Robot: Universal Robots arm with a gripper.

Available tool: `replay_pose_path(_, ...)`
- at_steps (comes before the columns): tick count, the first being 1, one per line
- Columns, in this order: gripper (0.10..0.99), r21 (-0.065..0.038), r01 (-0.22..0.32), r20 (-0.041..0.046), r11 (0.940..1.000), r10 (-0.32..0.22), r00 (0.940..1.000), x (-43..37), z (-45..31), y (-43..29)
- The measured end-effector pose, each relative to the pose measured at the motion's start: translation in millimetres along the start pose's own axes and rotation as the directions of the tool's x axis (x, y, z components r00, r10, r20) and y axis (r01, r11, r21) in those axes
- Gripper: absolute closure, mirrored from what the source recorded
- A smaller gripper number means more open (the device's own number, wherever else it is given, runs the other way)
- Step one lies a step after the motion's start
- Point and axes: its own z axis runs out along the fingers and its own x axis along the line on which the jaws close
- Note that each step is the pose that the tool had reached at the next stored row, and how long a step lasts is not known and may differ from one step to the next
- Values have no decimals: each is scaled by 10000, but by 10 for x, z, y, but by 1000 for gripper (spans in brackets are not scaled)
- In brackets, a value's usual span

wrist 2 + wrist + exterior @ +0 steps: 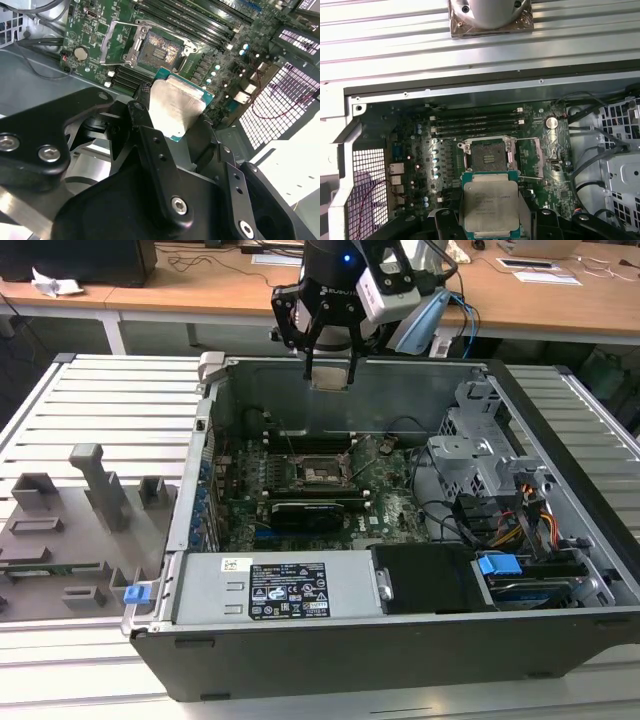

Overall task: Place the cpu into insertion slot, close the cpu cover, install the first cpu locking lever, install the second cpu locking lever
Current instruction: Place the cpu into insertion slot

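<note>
My gripper hangs over the back part of the open computer case, shut on the cpu. In both wrist views the cpu is a flat square chip with a silver-grey top, pinched at two opposite edges by the black fingers. The insertion slot lies bare on the green motherboard, below the chip and apart from it. The cpu cover stands hinged up beside the slot. A thin locking lever sticks out next to the socket.
A long black card lies in front of the socket, with the power supply nearer the front. A metal drive cage and cables are at the exterior view's right. Grey fixture blocks stand on the slatted table at its left.
</note>
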Motion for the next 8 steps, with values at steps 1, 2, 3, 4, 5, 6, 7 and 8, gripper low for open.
replay_pose_path(1,557,0,-13,1,10000,13,10000,0,0,0)
replay_pose_path(2,557,-1,-24,2,10000,24,10000,0,0,0)
replay_pose_path(3,557,-1,-40,4,10000,40,10000,0,0,0)
replay_pose_path(4,557,-2,-55,5,10000,55,10000,0,1,0)
replay_pose_path(5,557,-2,-64,6,10000,64,10000,0,1,0)
replay_pose_path(6,557,-2,-72,7,10000,72,10000,0,1,0)
replay_pose_path(7,557,-3,-80,7,10000,80,10000,0,1,0)
replay_pose_path(8,557,-3,-89,8,10000,89,10000,0,1,0)
